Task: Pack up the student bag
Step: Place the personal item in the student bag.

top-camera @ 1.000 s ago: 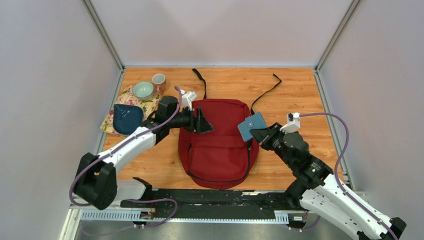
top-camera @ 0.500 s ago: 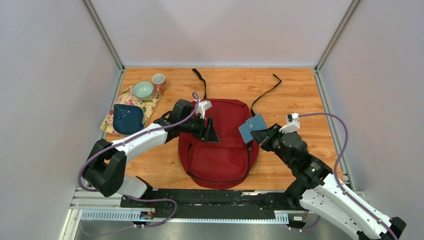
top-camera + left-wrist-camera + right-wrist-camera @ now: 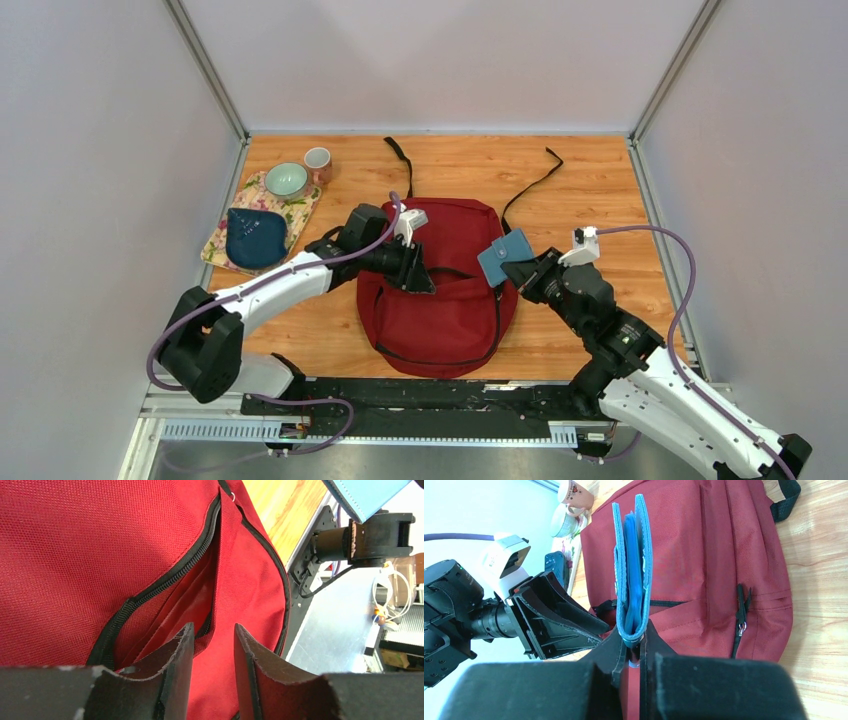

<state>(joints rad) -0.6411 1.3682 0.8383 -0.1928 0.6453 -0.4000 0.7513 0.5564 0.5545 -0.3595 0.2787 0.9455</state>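
While the student bag [image 3: 440,310] lies flat on the table [image 3: 600,160], the left gripper [image 3: 214,630] straddles its unzipped pocket lip [image 3: 212,611], jaws apart, and the right gripper [image 3: 634,647] clamps a teal wallet [image 3: 631,565] at its right edge; next, seemingly, pinch, lift, insert.

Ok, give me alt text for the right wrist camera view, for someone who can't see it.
The right gripper is shut on a teal-blue wallet, held on edge in front of a large dark red fabric backpack lying on a wooden table. The left gripper sits at the backpack's front pocket zipper.
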